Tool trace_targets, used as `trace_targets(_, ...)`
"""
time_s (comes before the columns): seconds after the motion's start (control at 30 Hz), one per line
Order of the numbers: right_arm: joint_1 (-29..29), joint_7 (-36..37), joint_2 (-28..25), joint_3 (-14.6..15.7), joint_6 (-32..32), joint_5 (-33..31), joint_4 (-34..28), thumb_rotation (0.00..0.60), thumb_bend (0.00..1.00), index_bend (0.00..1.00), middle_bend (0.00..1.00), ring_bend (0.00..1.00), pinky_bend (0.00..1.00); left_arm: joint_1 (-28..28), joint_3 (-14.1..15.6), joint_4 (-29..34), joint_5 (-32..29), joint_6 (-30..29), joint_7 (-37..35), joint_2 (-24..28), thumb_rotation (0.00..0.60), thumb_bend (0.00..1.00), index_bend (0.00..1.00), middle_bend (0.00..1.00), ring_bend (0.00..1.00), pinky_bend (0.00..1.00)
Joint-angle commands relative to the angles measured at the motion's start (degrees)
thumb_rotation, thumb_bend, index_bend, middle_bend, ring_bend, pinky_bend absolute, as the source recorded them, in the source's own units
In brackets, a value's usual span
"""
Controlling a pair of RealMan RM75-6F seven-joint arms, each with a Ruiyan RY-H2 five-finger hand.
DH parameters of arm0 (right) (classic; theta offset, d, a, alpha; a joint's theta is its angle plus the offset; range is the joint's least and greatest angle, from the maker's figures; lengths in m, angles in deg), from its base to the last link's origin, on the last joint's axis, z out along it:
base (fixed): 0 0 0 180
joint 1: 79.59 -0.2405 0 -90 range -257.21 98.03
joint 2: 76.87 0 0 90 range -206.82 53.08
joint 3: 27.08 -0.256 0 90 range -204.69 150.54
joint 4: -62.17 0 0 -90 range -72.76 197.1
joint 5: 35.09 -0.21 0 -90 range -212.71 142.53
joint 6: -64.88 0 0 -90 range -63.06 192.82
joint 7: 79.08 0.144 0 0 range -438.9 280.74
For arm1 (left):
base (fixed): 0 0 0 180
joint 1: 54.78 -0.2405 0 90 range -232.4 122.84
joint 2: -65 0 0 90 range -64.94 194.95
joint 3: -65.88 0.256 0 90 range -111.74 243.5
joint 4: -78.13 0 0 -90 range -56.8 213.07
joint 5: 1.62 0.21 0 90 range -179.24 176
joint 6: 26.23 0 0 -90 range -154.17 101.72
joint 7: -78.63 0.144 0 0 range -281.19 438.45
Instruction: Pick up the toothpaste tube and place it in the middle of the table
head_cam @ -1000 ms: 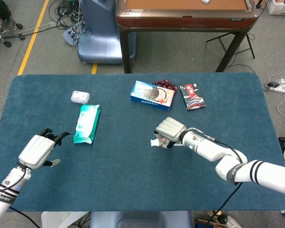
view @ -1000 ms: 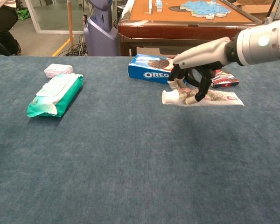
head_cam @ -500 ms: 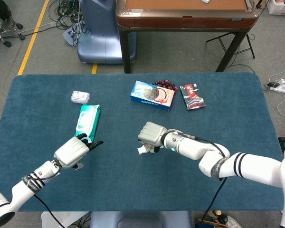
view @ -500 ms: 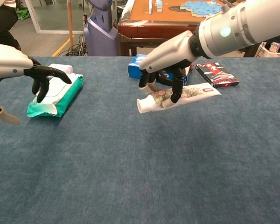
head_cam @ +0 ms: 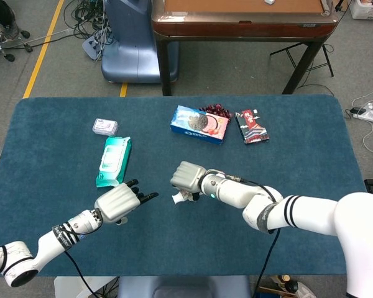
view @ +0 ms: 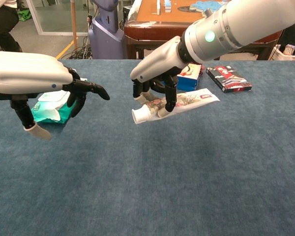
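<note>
You have the dark blue cloth-covered table point(head_cam: 311, 130) in full only from the head view; the chest view leaves out its near edge. Taking the blue Oreo biscuit box point(head_cam: 199, 124) at the far middle as your landmark, both white robot arms reach in from the near edge.

Your right hand point(head_cam: 188, 176) sits on the near side of that box, close to the table's centre. Its fingers are clamped from above round the white toothpaste tube with a floral print point(view: 174, 104). The chest view shows the whole tube: long, flat at the tail, capped end pointing toward the left hand and tilted slightly down, held clear of the cloth. From the head view you see only the white cap end poking out below the hand; the rest is hidden.

Your left hand point(head_cam: 119, 203) is nearer and well to the left of the box, holding nothing, dark fingers apart and pointing toward the tube.

One green-and-white soft pack of wipes point(head_cam: 114, 161) lies left of the box; the chest view has it mostly hidden behind the left hand. One small clear plastic packet point(head_cam: 105, 126) lies beyond the wipes, shown only from the head. One red-and-black flat packet point(head_cam: 252, 126) lies just right of the box. One dark red crinkled thing point(head_cam: 216, 110), behind the box, I cannot identify.
</note>
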Motion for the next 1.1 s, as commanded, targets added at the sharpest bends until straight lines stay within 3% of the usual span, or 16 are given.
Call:
trace_targets(0.03, -1.8, -1.1, 1.1, 1.7, -1.3, -2.4, 0.3, 0.6, 1.0, 0.81, 0.7, 0.64, 0.43, 0.7, 0.1, 0.1, -0.5, 0.6, 0.5, -0.6, 0.6, 0.09, 0.09, 0.47, 0.41, 0.18)
trace_targets(0.73, -8.7, -3.5, 4.7, 7.1, -5.1, -10.7, 0.6, 0.6, 1.0, 0.82, 0.71, 0.66, 0.43, 4.0, 2.1, -1.1, -3.5, 2.8, 3.7, -4.0, 0.6, 0.09, 0.09, 0.47, 0.41, 0.18)
trace_targets(1.1, -9.2, -2.7, 4.8, 7.1, -5.7, -10.1, 0.5, 0.6, 1.0, 0.85, 0.72, 0.67, 0.43, 4.6, 3.5, -2.0, -4.5, 3.2, 5.0, -5.0, 0.6, 0.09, 0.09, 0.47, 0.41, 0.18)
